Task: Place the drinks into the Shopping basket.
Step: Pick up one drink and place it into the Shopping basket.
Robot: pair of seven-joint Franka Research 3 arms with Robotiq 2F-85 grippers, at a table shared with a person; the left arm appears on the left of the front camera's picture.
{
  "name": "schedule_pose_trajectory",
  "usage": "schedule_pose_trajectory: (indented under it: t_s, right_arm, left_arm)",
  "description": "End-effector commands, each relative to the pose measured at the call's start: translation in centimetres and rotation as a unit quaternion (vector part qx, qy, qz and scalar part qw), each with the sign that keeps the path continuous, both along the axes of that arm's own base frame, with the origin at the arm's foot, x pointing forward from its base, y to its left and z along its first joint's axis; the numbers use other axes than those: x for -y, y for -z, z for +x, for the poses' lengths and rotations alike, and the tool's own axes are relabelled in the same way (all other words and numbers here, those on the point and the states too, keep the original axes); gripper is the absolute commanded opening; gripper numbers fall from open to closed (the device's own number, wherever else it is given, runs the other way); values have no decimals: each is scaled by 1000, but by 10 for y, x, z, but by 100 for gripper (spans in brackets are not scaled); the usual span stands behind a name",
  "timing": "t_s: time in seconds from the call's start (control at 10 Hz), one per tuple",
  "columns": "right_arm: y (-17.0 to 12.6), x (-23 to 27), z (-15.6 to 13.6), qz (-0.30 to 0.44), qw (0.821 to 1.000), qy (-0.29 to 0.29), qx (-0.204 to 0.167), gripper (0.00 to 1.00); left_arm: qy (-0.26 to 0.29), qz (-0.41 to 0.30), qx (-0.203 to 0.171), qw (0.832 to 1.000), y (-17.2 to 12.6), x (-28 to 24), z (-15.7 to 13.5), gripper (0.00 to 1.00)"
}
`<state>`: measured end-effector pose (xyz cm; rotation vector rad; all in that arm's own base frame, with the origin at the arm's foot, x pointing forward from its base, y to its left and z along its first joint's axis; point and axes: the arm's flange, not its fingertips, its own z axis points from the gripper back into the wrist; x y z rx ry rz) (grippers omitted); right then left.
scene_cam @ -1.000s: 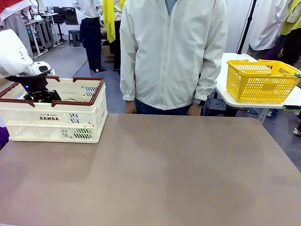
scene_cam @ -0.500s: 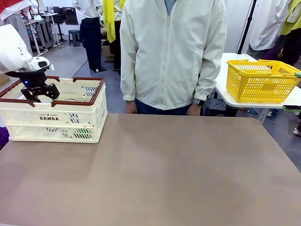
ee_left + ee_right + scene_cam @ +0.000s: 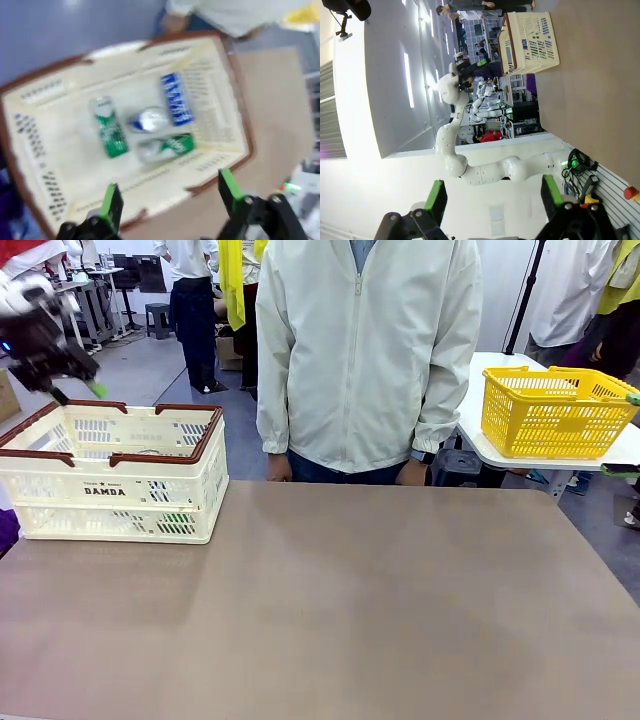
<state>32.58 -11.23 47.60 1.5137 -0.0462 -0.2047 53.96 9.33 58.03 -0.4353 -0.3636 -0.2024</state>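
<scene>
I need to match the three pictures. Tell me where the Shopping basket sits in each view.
Front view: Shopping basket at left on the table.
Left wrist view: seen from above, mid-frame, cans inside.
Right wrist view: top right, turned sideways.
Shared landmark: its dark brown rim.

We look across a bare brown table (image 3: 360,610) at a person in a white zipped jacket (image 3: 368,350) standing at its far edge, arms hanging at their sides. On the table's left part sits the Shopping basket (image 3: 112,485), cream-white and slotted, with a dark brown rim and a "DAMDA" label on its near wall. Through the lower slots we glimpse something green, too hidden to identify. Above the basket's far left corner, clear of the rim, hangs the left gripper (image 3: 72,390), blurred, one green pad showing. At far right, a bright yellow mesh basket (image 3: 555,412) rests on a small white side table (image 3: 480,445).
</scene>
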Motion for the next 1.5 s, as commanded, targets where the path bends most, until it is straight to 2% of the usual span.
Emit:
schedule_pose_trajectory:
  t_s: [0.0, 0.1, 0.2, 0.3, 0.4, 0.5, 0.6, 0.7, 0.8, 0.9, 1.0, 1.4]
  right_arm:
    - [-5, 0, 1, 3, 1000, 5, -7, 100]
    - [-5, 0, 1, 3, 1000, 5, -7, 100]
    - [-5, 0, 1, 3, 1000, 5, -7, 100]
    - [-5, 0, 1, 3, 1000, 5, -7, 100]
    - [-5, 0, 1, 3, 1000, 5, -7, 100]
    - [-5, 0, 1, 3, 1000, 5, -7, 100]
    - [-5, 0, 1, 3, 1000, 5, -7, 100]
    - [-5, 0, 1, 3, 1000, 5, -7, 100]
    - [-5, 0, 1, 3, 1000, 5, -7, 100]
    - [-5, 0, 1, 3, 1000, 5, -7, 100]
    - [-5, 0, 1, 3, 1000, 5, -7, 100]
    - [-5, 0, 1, 3, 1000, 5, -7, 100]
  left_arm:
    - [42, -115, 26, 992, -29, -28, -32, 100]
    - [66, -175, 67, 980, -40, -38, -56, 100]
    - [81, -246, 80, 962, -39, -51, -82, 100]
    - [151, -311, 57, 937, -28, -60, -107, 100]
    - [134, -368, 69, 917, -9, -69, -131, 100]
    - [90, -402, 73, 908, 13, -73, -150, 100]
    - [76, -417, 65, 903, 41, -74, -168, 100]
    - [60, -421, 21, 905, 69, -71, -180, 100]
    - [28, -421, 0, 907, 90, -73, -195, 100]
    - [42, -399, -25, 916, 102, -75, -204, 100]
    - [56, -428, 19, 902, 87, -82, -185, 100]
    - [56, -428, 19, 902, 87, -82, -185, 100]
